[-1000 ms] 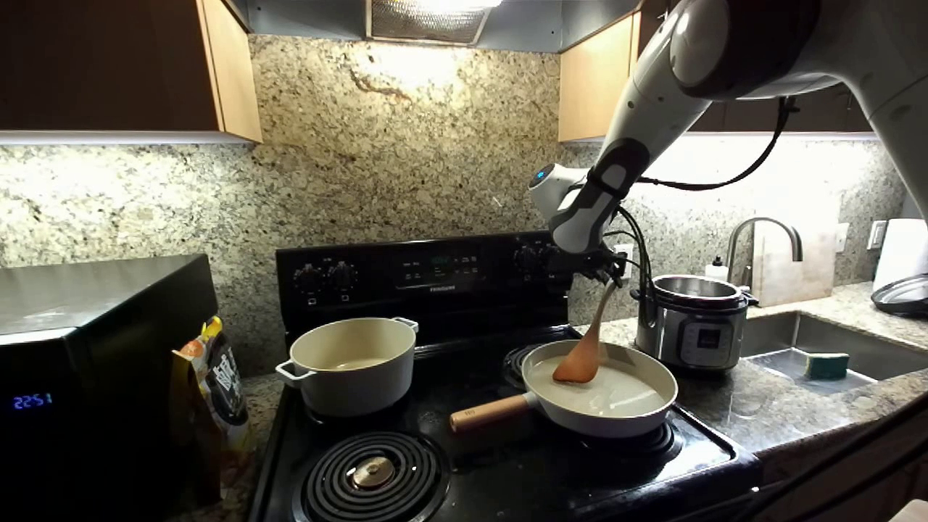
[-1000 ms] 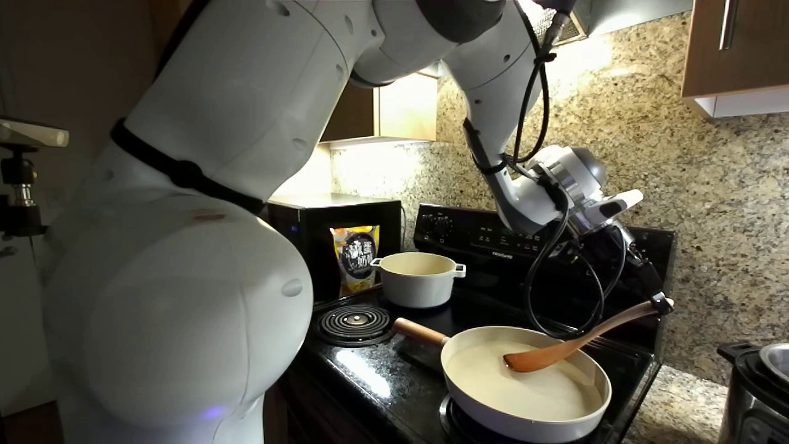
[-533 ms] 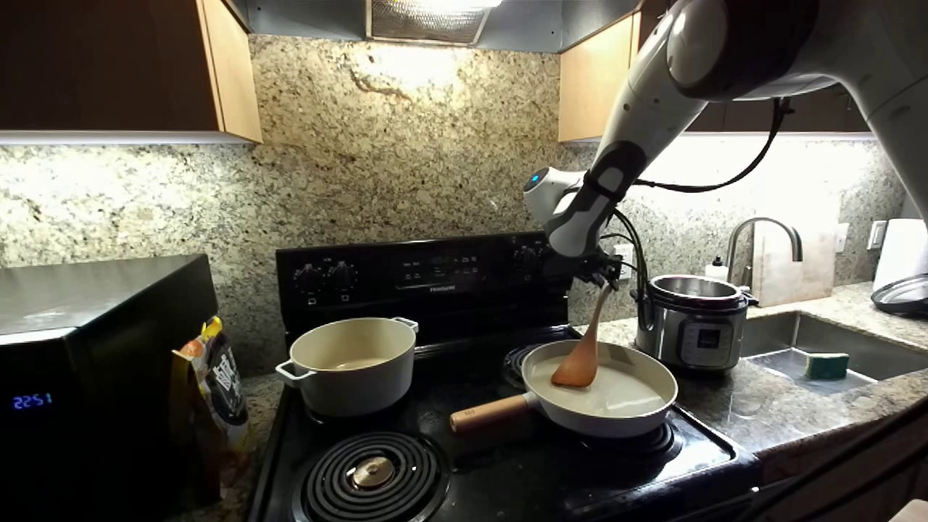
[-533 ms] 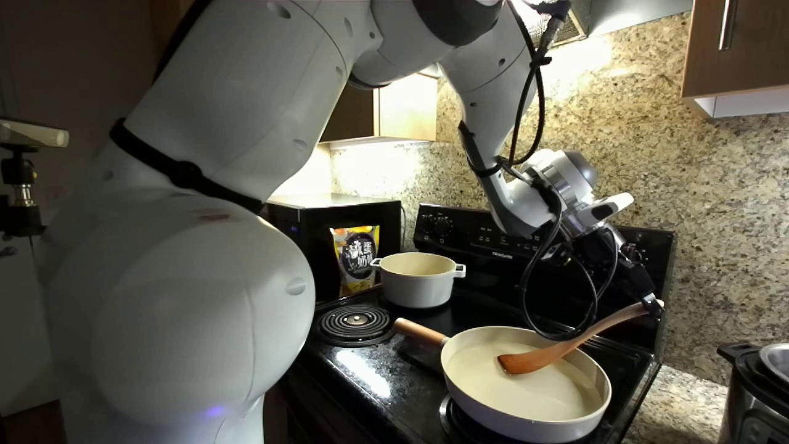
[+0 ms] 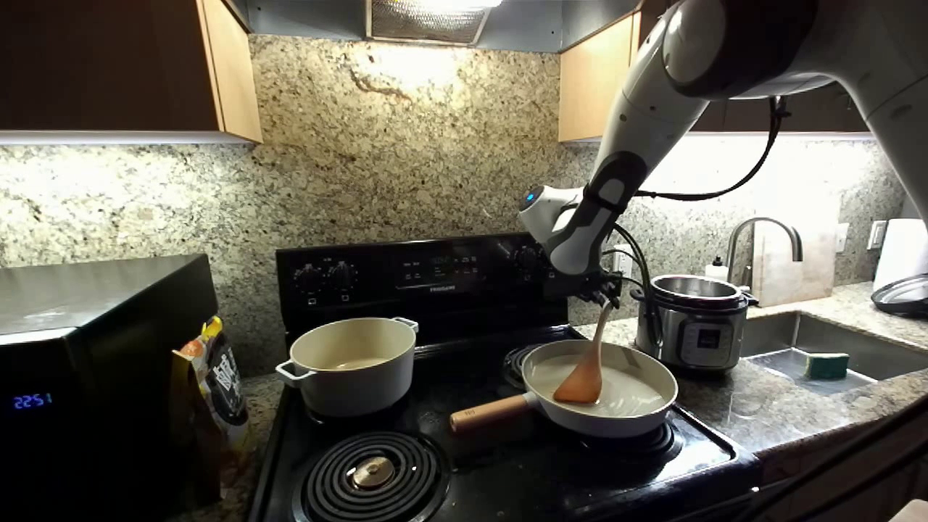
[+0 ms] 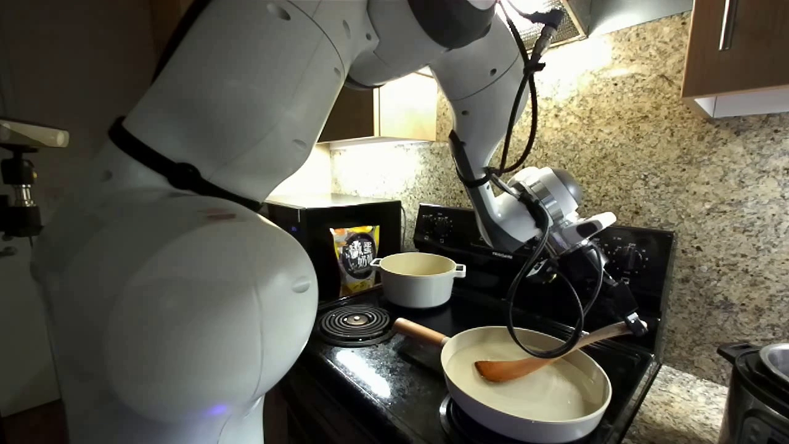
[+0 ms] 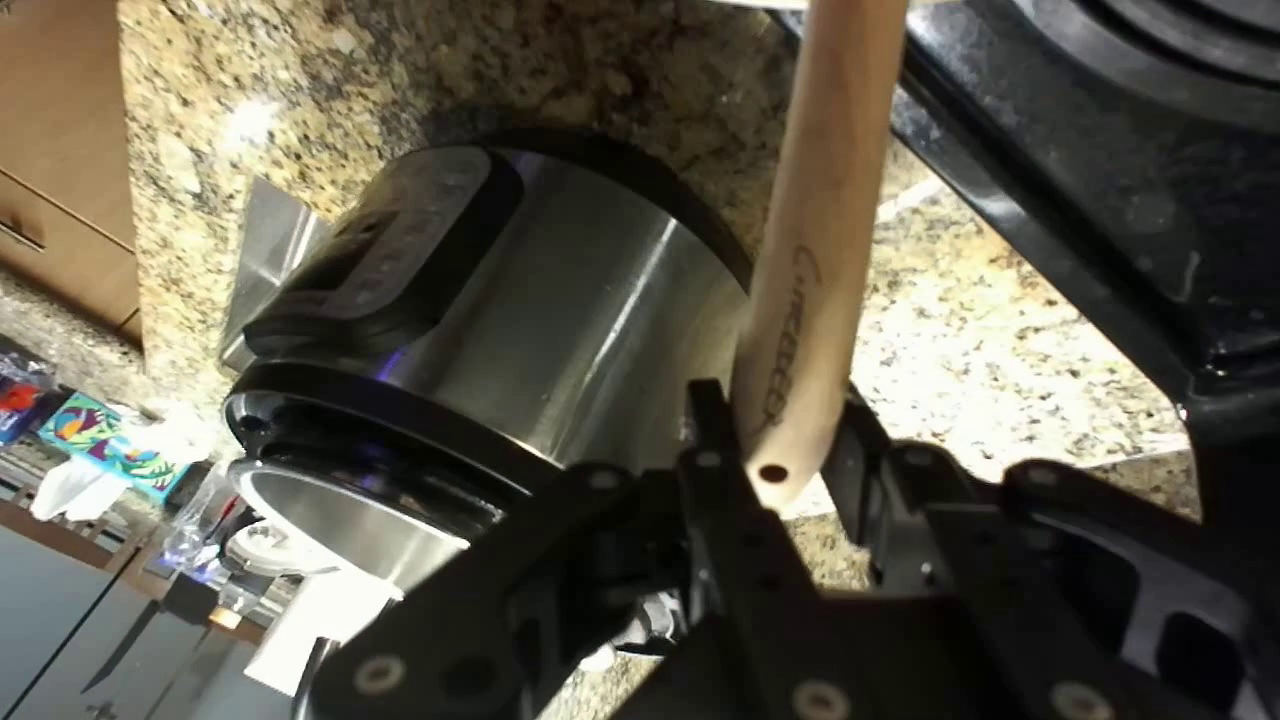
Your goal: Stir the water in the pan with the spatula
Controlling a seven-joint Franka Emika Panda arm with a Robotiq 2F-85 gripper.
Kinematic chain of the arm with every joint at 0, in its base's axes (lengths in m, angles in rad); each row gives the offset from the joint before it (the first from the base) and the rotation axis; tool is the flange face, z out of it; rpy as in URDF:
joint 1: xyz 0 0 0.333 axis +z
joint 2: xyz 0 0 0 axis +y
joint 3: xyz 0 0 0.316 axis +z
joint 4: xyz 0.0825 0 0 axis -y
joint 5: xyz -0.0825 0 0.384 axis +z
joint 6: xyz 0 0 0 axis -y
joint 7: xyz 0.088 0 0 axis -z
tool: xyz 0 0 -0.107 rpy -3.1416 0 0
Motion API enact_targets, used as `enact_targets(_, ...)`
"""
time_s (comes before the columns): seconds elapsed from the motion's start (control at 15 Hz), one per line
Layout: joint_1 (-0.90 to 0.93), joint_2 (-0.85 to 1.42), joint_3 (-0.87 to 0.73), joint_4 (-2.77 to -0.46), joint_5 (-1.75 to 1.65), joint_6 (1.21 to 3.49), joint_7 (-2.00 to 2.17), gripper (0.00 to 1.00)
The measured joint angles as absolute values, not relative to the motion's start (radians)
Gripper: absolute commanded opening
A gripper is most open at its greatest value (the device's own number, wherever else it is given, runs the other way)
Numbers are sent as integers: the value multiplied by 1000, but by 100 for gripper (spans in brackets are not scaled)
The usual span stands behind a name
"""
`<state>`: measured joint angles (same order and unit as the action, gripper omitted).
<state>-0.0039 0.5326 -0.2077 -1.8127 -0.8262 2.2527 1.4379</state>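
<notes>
The cream-white pan (image 5: 616,426) sits on the stove in both exterior views (image 6: 518,424), its wooden handle (image 5: 489,413) pointing out to one side. Pale water (image 5: 638,395) covers its floor and shows in both exterior views (image 6: 555,394). The wooden spatula (image 5: 583,380) leans over the pan's rim at a tilt, its flat blade in the water (image 6: 511,369). My gripper (image 5: 609,299) is shut on the top end of its handle, beyond the pan's rim (image 6: 636,325). In the wrist view the spatula handle (image 7: 825,200) stands between the gripper's fingers (image 7: 778,405).
A deeper cream pot (image 5: 355,380) stands on a back burner. A steel pressure cooker (image 5: 696,330) stands on the counter beside the stove, close behind the gripper in the wrist view (image 7: 590,310). A microwave (image 5: 109,362) and a snack bag (image 6: 357,259) are at the opposite side.
My gripper has moved lower, carrying the spatula. The blade has slid through the water towards the pan's handle side and front. The pan has not moved.
</notes>
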Motion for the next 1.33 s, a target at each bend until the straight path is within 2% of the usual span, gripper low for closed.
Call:
enact_targets(0.8,-63,491,-266,-1974,-827,2341,1461,7)
enact_targets(1.33,-103,490,-295,-1993,-806,2365,1461,7)
